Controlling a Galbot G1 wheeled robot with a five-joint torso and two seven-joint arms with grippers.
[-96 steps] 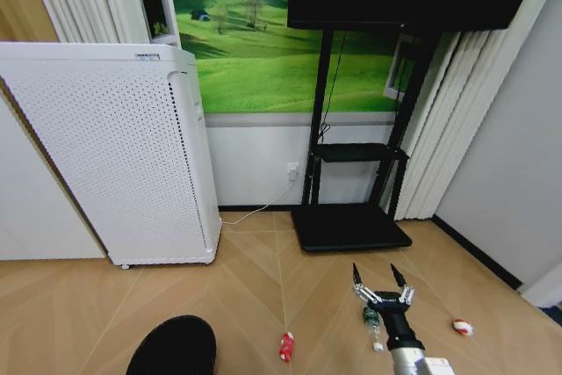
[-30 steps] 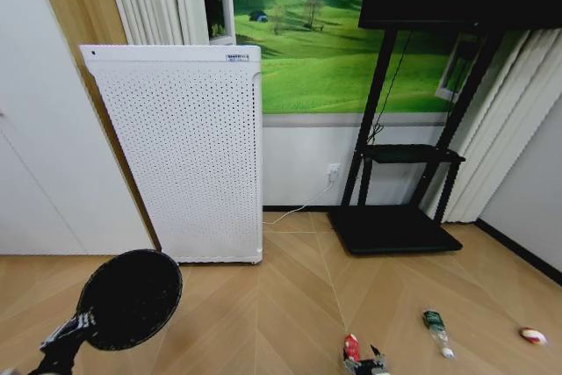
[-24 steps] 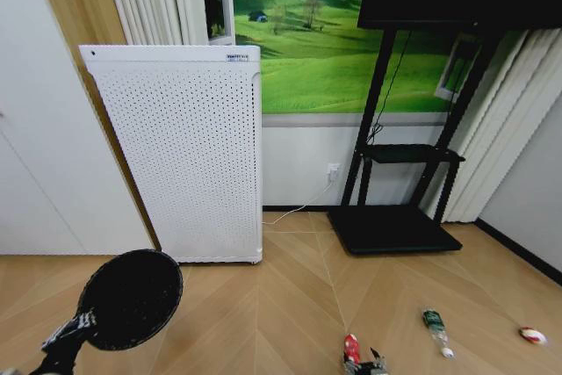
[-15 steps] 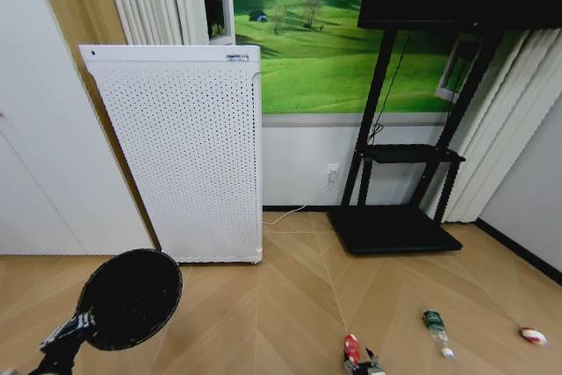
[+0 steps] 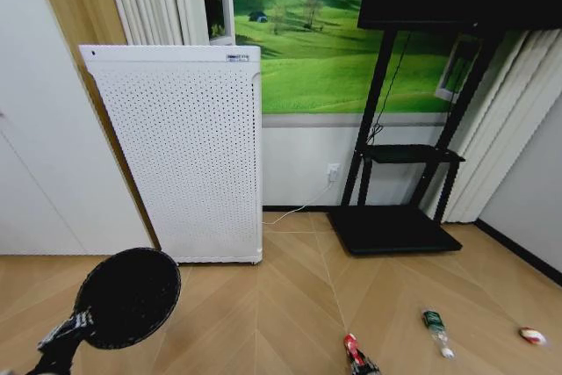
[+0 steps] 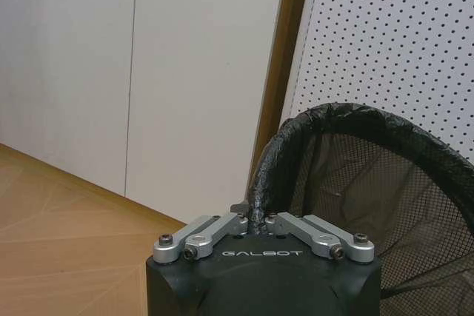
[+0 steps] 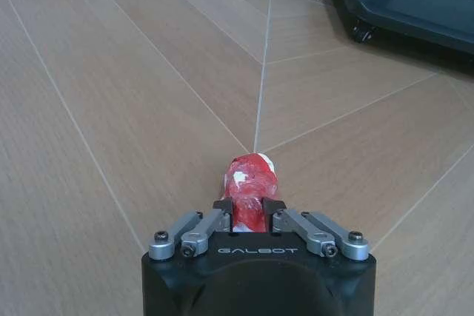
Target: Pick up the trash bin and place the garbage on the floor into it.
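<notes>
Closest to me, at the bottom of the head view, my right gripper (image 7: 250,211) is down at floor level with its fingers closing on the red wrapper (image 7: 249,189); in the right wrist view the crumpled red piece sticks out between the two pads, over the wood floor (image 7: 133,86). From the head camera I see that same wrapper (image 5: 353,349) at the lower edge, with just the tip of the gripper (image 5: 362,366) at it.

Off to my left, my left gripper (image 6: 252,216) is clamped on the rim of the trash bin (image 6: 355,183); the black mesh edge passes between the fingers in the left wrist view. In the head view the bin (image 5: 127,296) is held up off the floor, tilted so its open mouth faces the camera, with the left gripper (image 5: 66,333) below it at the lower left.

Further out on the floor to my right lies the small green bottle (image 5: 435,329), and well beyond it the white-and-red scrap (image 5: 530,335), near the right edge.

Behind the bin stands the white air purifier (image 5: 184,151) against the wall, and to its right the black TV stand (image 5: 391,226) with its base on the floor.
</notes>
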